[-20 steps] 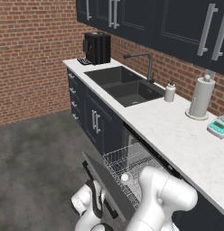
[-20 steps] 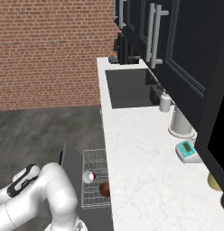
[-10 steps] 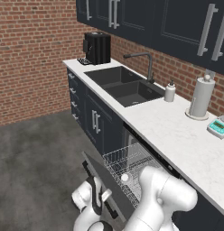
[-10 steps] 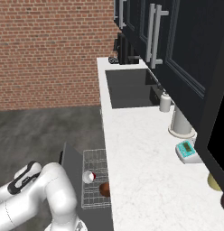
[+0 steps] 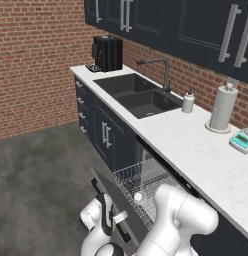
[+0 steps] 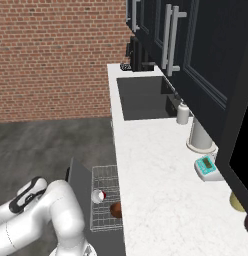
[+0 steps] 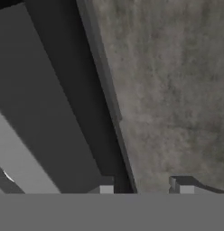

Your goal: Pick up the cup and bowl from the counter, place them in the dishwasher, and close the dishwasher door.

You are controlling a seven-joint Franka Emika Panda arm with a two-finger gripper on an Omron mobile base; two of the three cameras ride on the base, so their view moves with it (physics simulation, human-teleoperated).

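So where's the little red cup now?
In the right base view, the cup sits in the dishwasher's wire rack, just left of the brown bowl below the counter edge.

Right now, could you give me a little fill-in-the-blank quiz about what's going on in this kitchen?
1. The red cup and the brown bowl sit in the dishwasher's wire ____.
2. The dishwasher door is not yet ____.
3. The wall behind the counter is built of ____.
4. In the hand view, the gripper straddles the ____ of the door.

Missing words: rack; closed; brick; edge
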